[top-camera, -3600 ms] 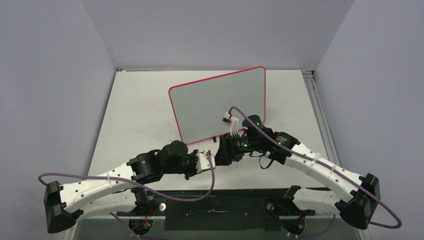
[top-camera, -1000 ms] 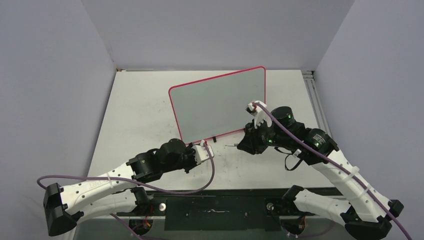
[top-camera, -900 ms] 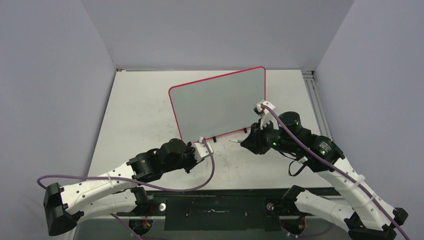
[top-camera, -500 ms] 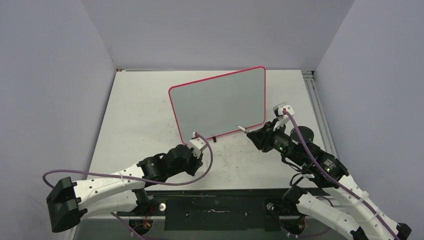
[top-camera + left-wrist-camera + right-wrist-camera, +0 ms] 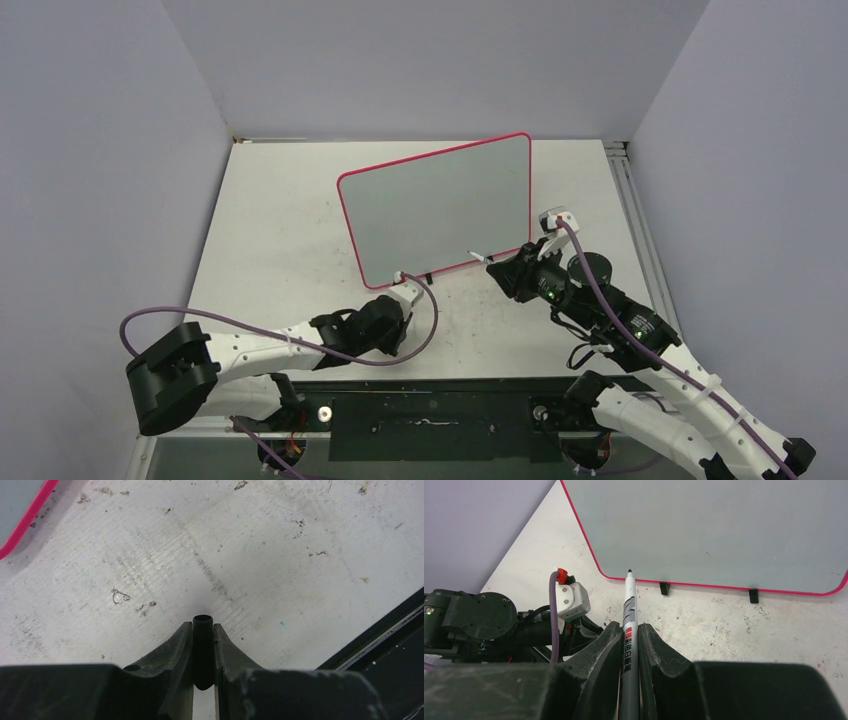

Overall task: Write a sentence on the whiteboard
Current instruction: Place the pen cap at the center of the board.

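The step in hand looks like setting the marker's cap down on the worktop before the first stroke. The right jaws are closed tight on a marker (image 5: 629, 617), which sits uncapped with its dark tip forward. In the right wrist view the tip shows just past the near pink rim of the whiteboard (image 5: 440, 200). The board sits toward the back of the worktop (image 5: 270, 220) on small black feet, and its grey face shows no writing. The left jaws, low over the worktop near the board's near-left corner, are nearly closed on a small black tube (image 5: 202, 640) (probably the marker's cap).

To write well after that, the robot should probably keep the tip clear of the rim and carry it to the far-left part of the face, leaving room for a whole line. It should land gently, since the board looks light enough to slide under a hard push. How steeply the face tilts cannot be told, so contact is best found slowly.
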Robot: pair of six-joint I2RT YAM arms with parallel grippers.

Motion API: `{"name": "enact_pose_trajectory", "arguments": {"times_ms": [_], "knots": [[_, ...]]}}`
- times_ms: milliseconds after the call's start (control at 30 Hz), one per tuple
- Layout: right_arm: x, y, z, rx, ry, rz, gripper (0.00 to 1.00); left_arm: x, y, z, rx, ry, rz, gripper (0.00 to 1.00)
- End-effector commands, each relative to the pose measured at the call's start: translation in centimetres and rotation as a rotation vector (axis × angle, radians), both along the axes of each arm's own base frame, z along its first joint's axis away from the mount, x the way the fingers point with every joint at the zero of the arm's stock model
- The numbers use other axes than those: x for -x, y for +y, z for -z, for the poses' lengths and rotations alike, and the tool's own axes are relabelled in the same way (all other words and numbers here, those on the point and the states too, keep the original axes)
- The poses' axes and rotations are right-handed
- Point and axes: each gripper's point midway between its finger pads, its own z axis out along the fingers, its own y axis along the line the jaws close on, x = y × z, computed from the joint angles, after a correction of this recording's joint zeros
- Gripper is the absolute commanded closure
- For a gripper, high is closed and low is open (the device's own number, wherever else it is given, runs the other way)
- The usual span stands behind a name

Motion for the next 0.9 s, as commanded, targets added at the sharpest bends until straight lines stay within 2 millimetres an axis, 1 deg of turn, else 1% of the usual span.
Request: {"name": "enact_pose_trajectory", "arguments": {"times_ms": [0, 67, 167, 300, 400, 500, 600, 633, 700, 733, 767, 867], "knots": [[-0.7, 0.4, -1.5, -0.049, -0.042, 0.014, 0.95, -1.2, -2.0, -0.9, 0.094, -0.040, -0.020, 0.87], [-0.7, 0.4, -1.4, -0.049, -0.042, 0.016, 0.95, -1.2, -1.9, -0.3, 0.082, -0.030, -0.029, 0.83], [-0.7, 0.3, -1.3, -0.050, -0.038, 0.021, 0.95, -1.2, -1.9, 0.5, 0.055, -0.013, -0.037, 0.80], [-0.7, 0.3, -1.2, -0.050, -0.035, 0.022, 0.95, -1.3, -1.8, 1.1, 0.032, -0.001, -0.050, 0.74], [-0.7, 0.3, -1.2, -0.049, -0.036, 0.025, 0.95, -1.4, -1.8, 1.1, 0.028, -0.002, -0.055, 0.69], [-0.7, 0.1, -1.2, -0.047, -0.036, 0.033, 0.95, -1.6, -1.7, 0.5, 0.041, -0.013, -0.071, 0.63], [-0.8, 0.0, -1.3, -0.049, -0.042, 0.038, 0.95, -1.9, -2.0, -0.8, 0.075, -0.030, -0.082, 0.51], [-0.8, 0.0, -1.4, -0.049, -0.045, 0.037, 0.95, -1.8, -1.6, -1.1, 0.062, -0.025, -0.083, 0.42], [-0.9, 0.1, -1.6, -0.051, -0.051, 0.037, 0.95, -1.9, -1.7, -2.6, 0.069, -0.031, -0.087, 0.33], [-0.9, 0.1, -1.6, -0.052, -0.056, 0.037, 0.95, -2.1, -1.7, -3.6, 0.076, -0.037, -0.092, 0.31], [-1.0, 0.1, -1.9, -0.056, -0.065, 0.038, 0.95, -2.4, -1.9, -5.1, 0.092, -0.047, -0.096, 0.30], [-1.2, 0.2, -2.7, -0.073, -0.092, 0.041, 0.95, -3.5, -1.4, -9.2, 0.139, -0.060, -0.120, 0.29]]}}
